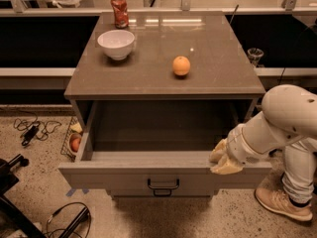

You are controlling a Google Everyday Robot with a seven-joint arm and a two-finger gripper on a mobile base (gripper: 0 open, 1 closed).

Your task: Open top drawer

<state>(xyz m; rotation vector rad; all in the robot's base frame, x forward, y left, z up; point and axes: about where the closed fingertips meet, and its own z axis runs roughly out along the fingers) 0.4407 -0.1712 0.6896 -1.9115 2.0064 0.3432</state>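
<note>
A grey-brown cabinet with a smooth, glossy flat top (pixel 213 58) fills the middle of the view, seen from above and in front. Its top drawer (pixel 109 175), the widest one, with a tall plain front and a deep box with nothing visible in it, stands drawn far out toward the camera. From the right, the robot's thick white arm (pixel 287 118) reaches down to it. Behind the arm stands a person's leg in pale trousers with a tan shoe (pixel 282 205).

The tan gripper (pixel 223 160) sits at the drawer front's top edge, toward its right end and well to the right of the small black bar handle (pixel 163 185) at centre. It seems to rest on or hook over that edge. It is closed, but whether it actually clamps the panel cannot be told.

On the cabinet top sit a white round bowl (pixel 116 43) at the left, a red drinks can (pixel 119 11) behind it, and a round orange fruit (pixel 181 66) near the middle, all apart from one another.

The task looks almost complete, so the likely trouble is overdoing it. Pulling further could bring the drawer hard against its stop or off its runners. Because contact is far off-centre, the pull may twist the drawer and jam it. A slip off the edge could swing the arm toward the nearby leg. A jolt could set the orange rolling.
</note>
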